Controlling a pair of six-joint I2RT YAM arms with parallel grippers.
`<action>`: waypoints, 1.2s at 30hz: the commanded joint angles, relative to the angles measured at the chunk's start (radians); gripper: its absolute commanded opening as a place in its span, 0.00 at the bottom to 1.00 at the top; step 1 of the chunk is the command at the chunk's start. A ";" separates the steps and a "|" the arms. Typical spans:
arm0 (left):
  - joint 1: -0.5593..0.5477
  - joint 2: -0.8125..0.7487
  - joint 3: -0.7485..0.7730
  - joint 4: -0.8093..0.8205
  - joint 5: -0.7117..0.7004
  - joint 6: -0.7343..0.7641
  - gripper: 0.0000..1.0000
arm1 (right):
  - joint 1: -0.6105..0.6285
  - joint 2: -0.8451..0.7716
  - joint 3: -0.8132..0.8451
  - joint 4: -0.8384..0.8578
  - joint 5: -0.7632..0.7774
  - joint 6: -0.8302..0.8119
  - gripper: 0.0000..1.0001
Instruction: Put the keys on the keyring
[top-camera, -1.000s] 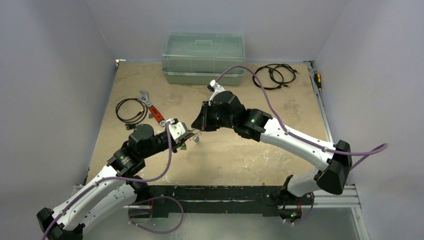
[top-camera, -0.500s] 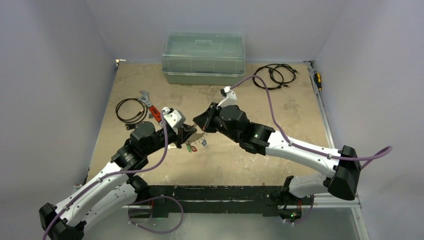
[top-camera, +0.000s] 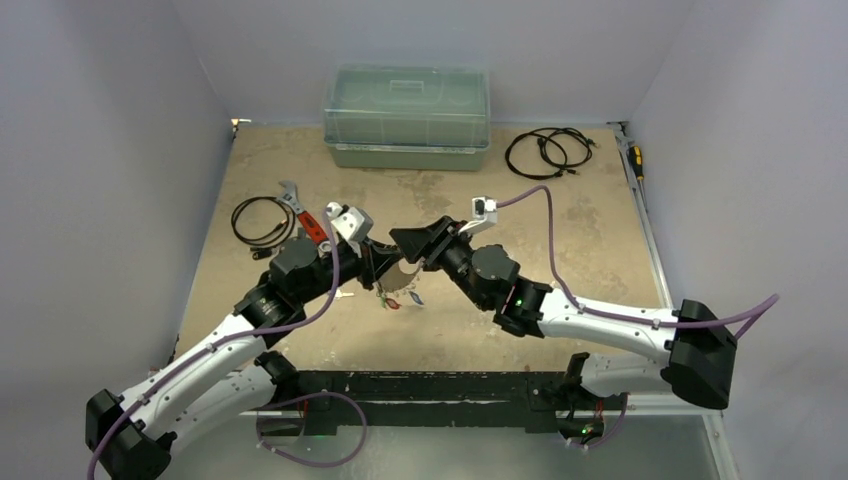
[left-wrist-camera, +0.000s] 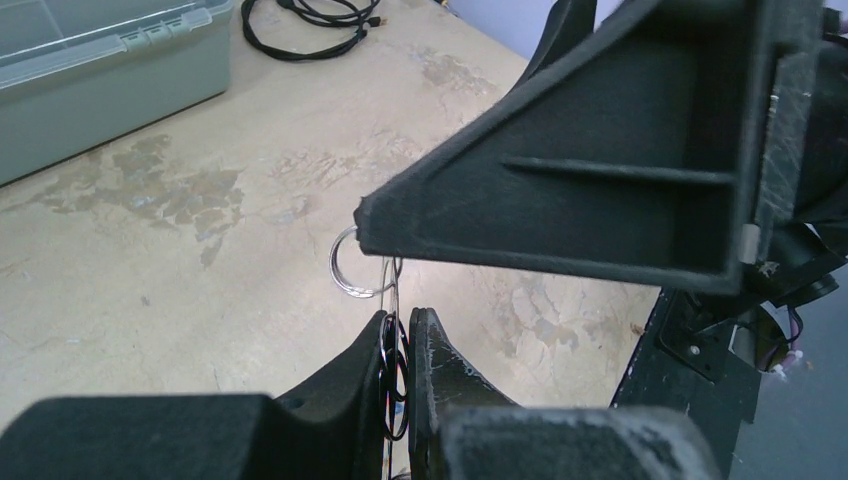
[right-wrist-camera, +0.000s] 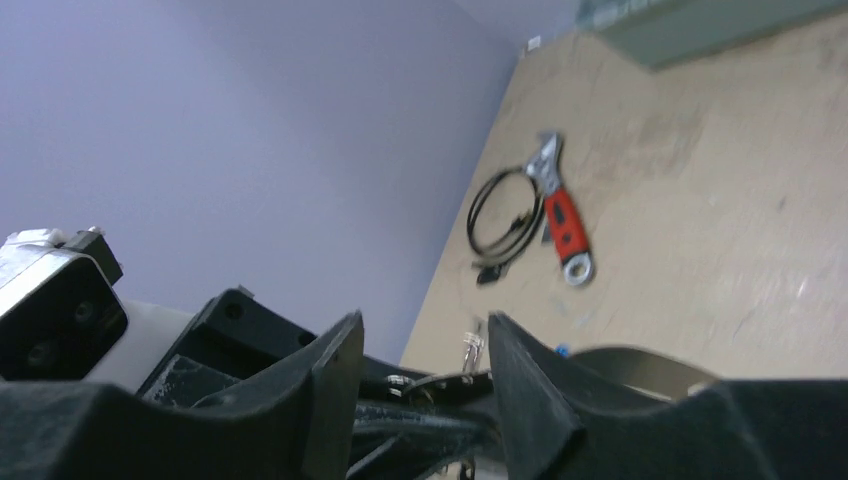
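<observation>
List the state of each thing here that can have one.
left gripper, shut on the keyring
right gripper, open
keyring, pinched in the left gripper
keys, bunched under the left gripper; threaded or not, unclear
storage box, lid closed

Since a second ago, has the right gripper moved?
Yes: the right gripper has swung round, its tips moving slightly toward the lidded plastic bin, away from the table's near edge.

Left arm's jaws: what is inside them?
The keyring, a thin wire pinched edge-on. A small ring shows just above; the right jaws cover its top. The left jaws hide everything lower down.
</observation>
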 joint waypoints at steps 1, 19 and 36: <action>0.001 0.006 0.071 0.167 0.000 0.057 0.00 | 0.009 -0.037 -0.035 0.052 -0.040 -0.048 0.61; -0.005 -0.051 0.159 -0.208 0.336 0.640 0.00 | -0.254 -0.217 0.417 -0.854 -0.477 -0.449 0.70; -0.032 -0.129 0.078 -0.206 0.489 0.751 0.00 | -0.276 0.017 0.529 -1.069 -1.146 -0.424 0.66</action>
